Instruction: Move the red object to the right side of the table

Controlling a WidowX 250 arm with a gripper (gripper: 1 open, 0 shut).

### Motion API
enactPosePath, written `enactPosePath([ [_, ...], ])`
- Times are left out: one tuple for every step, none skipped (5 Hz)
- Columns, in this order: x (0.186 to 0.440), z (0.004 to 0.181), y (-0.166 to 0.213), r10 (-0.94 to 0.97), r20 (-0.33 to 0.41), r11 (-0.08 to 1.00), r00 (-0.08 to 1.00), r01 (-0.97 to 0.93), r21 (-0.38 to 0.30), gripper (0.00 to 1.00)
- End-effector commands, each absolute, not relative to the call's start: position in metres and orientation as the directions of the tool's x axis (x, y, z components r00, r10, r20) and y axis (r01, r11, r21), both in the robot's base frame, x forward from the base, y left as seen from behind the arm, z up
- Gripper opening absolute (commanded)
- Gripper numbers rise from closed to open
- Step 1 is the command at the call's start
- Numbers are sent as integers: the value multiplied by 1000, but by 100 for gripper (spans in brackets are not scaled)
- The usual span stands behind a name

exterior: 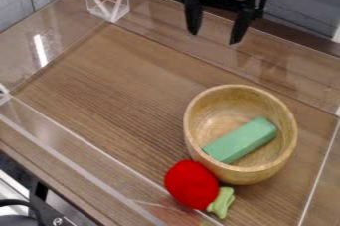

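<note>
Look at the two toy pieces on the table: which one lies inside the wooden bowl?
The green block lies inside the wooden bowl. The red object sits outside it on the table, just beside the bowl's near rim.

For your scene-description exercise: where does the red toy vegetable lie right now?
The red toy vegetable lies at the bottom of the camera view, near the table's front edge, just below-left of the wooden bowl.

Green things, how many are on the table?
2. A flat green block lies inside the round wooden bowl, and a small light-green leafy stub sticks out of the round red toy vegetable by the near clear wall. None seems hidden.
</note>
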State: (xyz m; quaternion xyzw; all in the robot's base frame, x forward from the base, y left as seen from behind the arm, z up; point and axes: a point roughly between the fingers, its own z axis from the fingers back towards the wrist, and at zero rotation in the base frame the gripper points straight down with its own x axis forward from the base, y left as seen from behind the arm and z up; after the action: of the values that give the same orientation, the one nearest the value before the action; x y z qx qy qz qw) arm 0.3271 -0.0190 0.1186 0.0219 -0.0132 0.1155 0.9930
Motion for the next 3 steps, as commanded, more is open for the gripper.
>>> enactPosePath([
  [324,131,-15,153,68,987,986,-156,50,100],
  [315,131,-7,120,61,991,991,-123,57,100],
  [325,127,-2,181,68,981,981,-184,52,100],
])
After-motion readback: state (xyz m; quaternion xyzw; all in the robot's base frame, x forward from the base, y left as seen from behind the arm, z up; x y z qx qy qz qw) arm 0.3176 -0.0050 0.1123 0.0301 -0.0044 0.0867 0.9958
